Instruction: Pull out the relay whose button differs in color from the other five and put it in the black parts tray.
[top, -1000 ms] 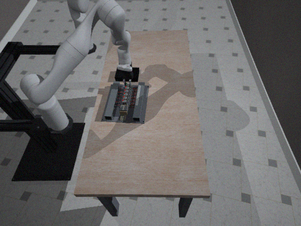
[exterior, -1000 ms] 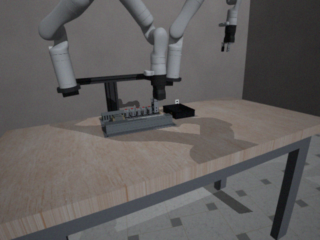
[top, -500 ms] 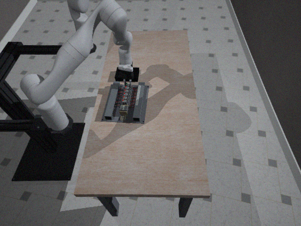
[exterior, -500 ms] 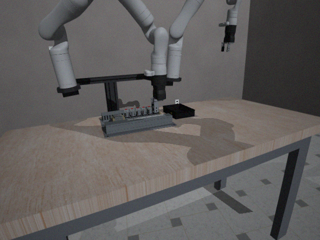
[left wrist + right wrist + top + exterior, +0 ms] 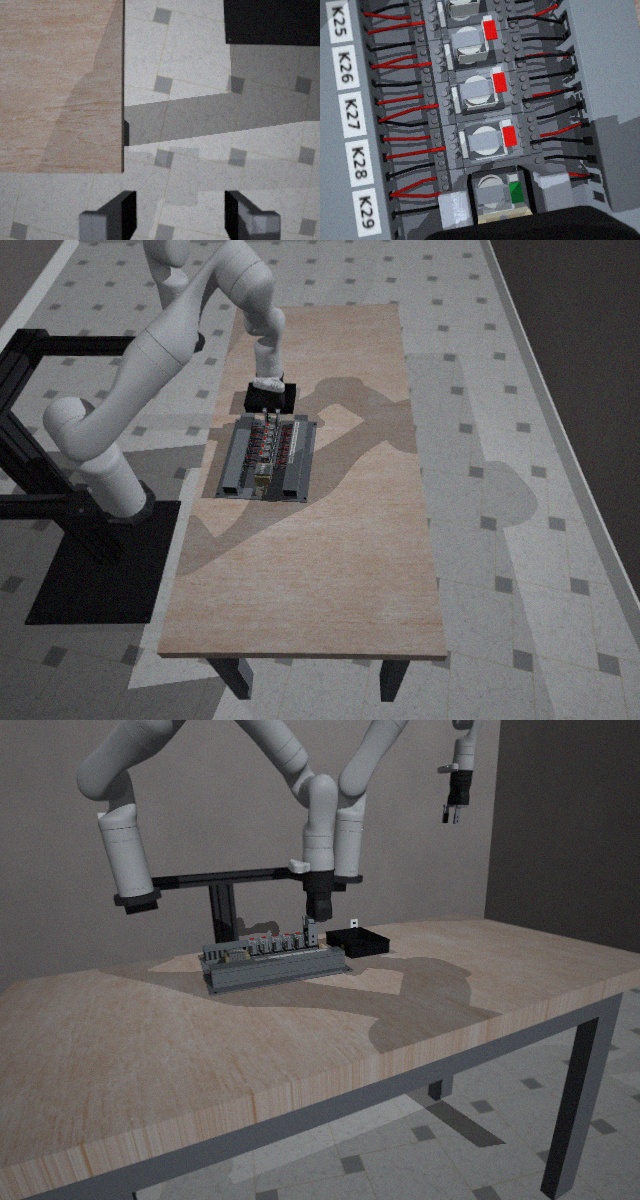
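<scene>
Right gripper of yours is clamped on the green-buttoned relay, one finger on each side. You have that relay at the far end of the row in the top view, next to label K29; its button reads clearly only from the right wrist. The fingers hide it in the exterior view, and the dark gripper body cuts off the bottom of your wrist view, so you cannot tell whether it is fully seated or slightly raised.

Your red-buttoned relays line up alongside, five red buttons showing in the exterior view. The wrist view gives you only three of those buttons, with the next relay cut off at the top edge. You see no obvious lean, but they are too small outside the wrist view to rule out a slight lift.

The relay panel looks flat on the table to you. Your black parts tray sits just beyond the panel's far end in the top view, on its right in the exterior one; the right arm partly covers it from above.

Your left gripper hangs with fingers wide apart over the floor, past a table corner, outside the top view.
</scene>
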Tool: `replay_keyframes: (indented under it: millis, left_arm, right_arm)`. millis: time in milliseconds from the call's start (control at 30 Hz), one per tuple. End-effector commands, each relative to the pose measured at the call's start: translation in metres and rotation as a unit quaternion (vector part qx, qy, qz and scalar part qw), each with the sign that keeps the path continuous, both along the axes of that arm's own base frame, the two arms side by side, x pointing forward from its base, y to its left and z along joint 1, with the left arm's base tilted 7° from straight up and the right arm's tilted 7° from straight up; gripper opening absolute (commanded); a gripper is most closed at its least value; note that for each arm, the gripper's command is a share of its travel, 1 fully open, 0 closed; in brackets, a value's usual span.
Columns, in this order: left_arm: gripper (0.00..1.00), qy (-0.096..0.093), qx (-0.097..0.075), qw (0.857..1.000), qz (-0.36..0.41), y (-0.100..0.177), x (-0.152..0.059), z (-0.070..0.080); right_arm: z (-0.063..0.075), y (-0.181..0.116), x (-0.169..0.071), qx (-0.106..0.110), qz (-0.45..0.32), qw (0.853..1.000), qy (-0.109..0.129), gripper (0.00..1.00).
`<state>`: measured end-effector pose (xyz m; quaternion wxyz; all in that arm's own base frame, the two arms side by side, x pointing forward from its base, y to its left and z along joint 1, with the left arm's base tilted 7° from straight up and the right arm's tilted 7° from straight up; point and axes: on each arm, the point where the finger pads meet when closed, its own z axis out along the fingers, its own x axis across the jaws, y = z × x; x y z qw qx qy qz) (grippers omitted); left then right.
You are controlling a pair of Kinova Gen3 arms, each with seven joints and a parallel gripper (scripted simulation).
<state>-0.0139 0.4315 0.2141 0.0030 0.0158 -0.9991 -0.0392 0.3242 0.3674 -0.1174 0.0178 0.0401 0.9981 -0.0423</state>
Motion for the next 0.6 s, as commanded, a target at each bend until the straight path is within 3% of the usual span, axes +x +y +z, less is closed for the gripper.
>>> replay_keyframes:
  millis: [0,567]
  left_arm:
    - [1.00,0.000,0.001,1.000,0.000,0.0003,-0.0002,0.0007]
    - [1.00,0.000,0.001,1.000,0.000,0.0003,-0.0002,0.0007]
  right_arm:
    - [0.0012,0.0010,0.0006,0.001,0.000,1.000,0.001,0.00]
    - [0.0013,0.0011,-0.0002,0.000,0.001,1.000,-0.013,0.00]
